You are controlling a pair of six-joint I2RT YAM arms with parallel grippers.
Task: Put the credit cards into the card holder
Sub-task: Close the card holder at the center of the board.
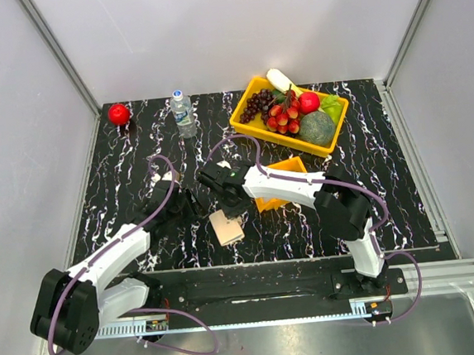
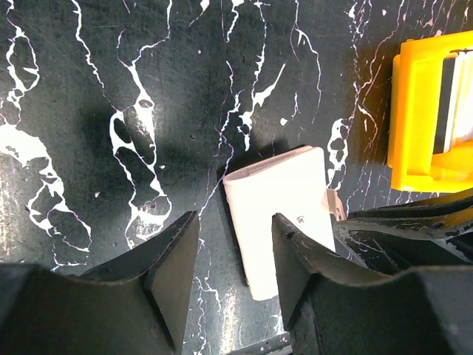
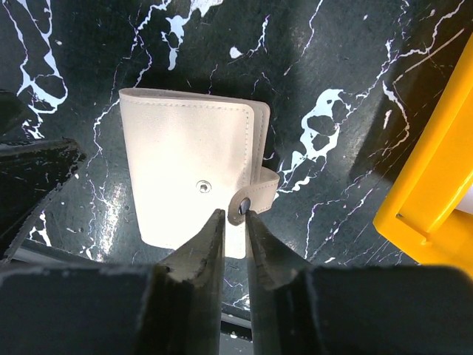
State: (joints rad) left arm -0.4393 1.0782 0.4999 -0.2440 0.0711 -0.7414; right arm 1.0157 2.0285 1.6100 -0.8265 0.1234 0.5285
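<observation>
1. The card holder (image 1: 226, 227) lies closed on the black marbled tabletop (image 1: 121, 179), a little below the middle of the top view, between the two arms.
2. In the right wrist view the card holder (image 3: 185, 163) is a pale beige folded wallet. Its snap tab (image 3: 255, 198) wraps round the right edge and ends at the lower right.
3. The right gripper (image 3: 235, 222) has its jaws almost together, with only a thin gap. The tips sit at the end of the snap tab, but I cannot tell whether they really pinch it.
4. The left gripper (image 2: 235, 259) stands about half open and holds nothing. In its wrist view the left part of the card holder (image 2: 281, 192) shows in the gap, and the right finger covers the lower right part.
5. The small orange tray (image 2: 414, 111) is at the right edge of the left wrist view, near the wallet but apart from it. Thin pale pieces that look like the credit cards (image 2: 460, 96) lie in it, cut off by the frame edge.
6. In the upper part of the top view there are a yellow fruit basket (image 1: 301, 145), a water bottle (image 1: 183, 113) and a red apple (image 1: 118, 114) — all well apart from the wallet.
</observation>
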